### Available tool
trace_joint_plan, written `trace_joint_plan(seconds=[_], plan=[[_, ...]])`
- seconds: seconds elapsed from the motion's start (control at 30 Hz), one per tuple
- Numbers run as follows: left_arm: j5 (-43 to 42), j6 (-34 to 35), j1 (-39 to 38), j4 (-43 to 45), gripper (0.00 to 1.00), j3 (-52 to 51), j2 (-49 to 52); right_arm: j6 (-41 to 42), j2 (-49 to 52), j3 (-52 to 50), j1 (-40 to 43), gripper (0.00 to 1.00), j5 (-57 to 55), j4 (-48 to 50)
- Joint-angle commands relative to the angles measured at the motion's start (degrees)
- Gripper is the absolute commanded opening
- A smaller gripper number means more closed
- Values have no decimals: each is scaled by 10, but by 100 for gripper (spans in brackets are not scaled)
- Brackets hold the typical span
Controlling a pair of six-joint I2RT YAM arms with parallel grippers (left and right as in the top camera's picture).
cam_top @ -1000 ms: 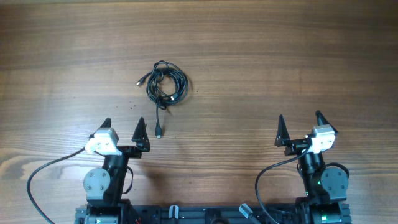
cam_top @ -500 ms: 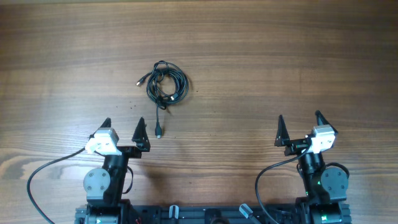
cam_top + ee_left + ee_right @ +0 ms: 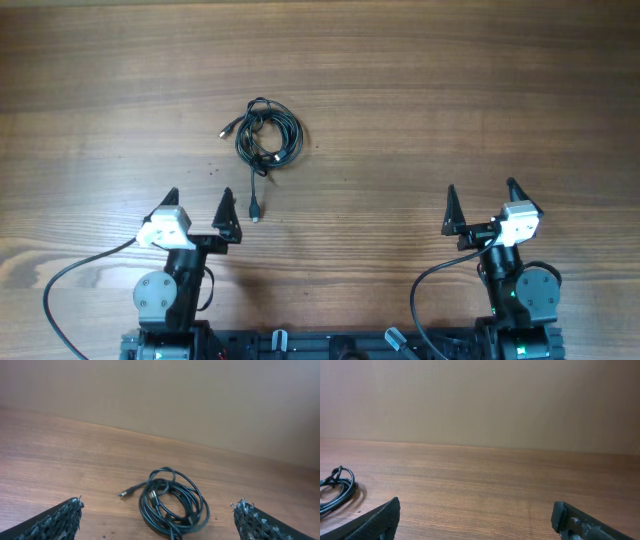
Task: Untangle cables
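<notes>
Task not begun: the thin black coiled cables point(image 3: 267, 138) lie tangled on the brown wooden table point(image 3: 420, 90), near your left gripper point(image 3: 198, 195). Both it and the right gripper point(image 3: 481, 186) are spread wide, holding nothing.

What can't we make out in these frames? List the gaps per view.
- Overhead: the cables are too small and overlapped to count the cords or trace their crossings.
- Left wrist: the bottom edge cuts off the near side of the cables and the tail ending in a plug.
- Right wrist: only a sliver of the cables shows, and the left edge cuts off the rest.
- Plug types: too small in every view.
</notes>
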State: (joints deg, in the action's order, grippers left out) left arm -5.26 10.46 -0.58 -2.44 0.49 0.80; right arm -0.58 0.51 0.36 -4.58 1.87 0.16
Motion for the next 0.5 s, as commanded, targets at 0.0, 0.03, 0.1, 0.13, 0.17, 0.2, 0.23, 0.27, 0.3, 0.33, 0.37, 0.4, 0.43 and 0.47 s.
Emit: trace_joint_plan(seconds=[0.0,0.03,0.1,0.13,0.17,0.2,0.23,0.27,0.3,0.33,0.37,0.4,0.43,0.47], plan=[[-24,24,4,-73,100,71,12,-8,-4,-1,-3,100,-3,0],[-24,24,4,-103,100,103,25,-8,-4,-1,-3,100,-3,0],[-29,24,4,-176,100,203,89,-8,-4,-1,-3,100,-3,0],[-50,23,4,-211,100,267,139,-7,-4,-1,-3,100,-3,0],[-74,17,4,-257,100,343,203,-7,-4,-1,-3,100,-3,0],[-82,17,4,-300,100,405,259,-7,-4,-1,-3,100,-3,0],[-92,17,4,-347,100,472,324,-7,-4,-1,-3,100,-3,0],[-104,17,4,-394,100,531,381,-7,-4,-1,-3,100,-3,0],[-109,17,4,-428,100,572,424,-8,-4,-1,-3,100,-3,0],[-108,17,4,-468,100,619,478,-7,-4,-1,-3,100,-3,0],[-108,18,4,-489,100,649,518,-7,-4,-1,-3,100,-3,0],[-111,22,4,-493,100,672,565,-7,-4,-1,-3,100,-3,0],[-131,22,4,-493,100,677,605,-7,-4,-1,-3,100,-3,0],[-139,22,4,-493,100,677,625,-8,-4,-1,-3,100,-3,0]])
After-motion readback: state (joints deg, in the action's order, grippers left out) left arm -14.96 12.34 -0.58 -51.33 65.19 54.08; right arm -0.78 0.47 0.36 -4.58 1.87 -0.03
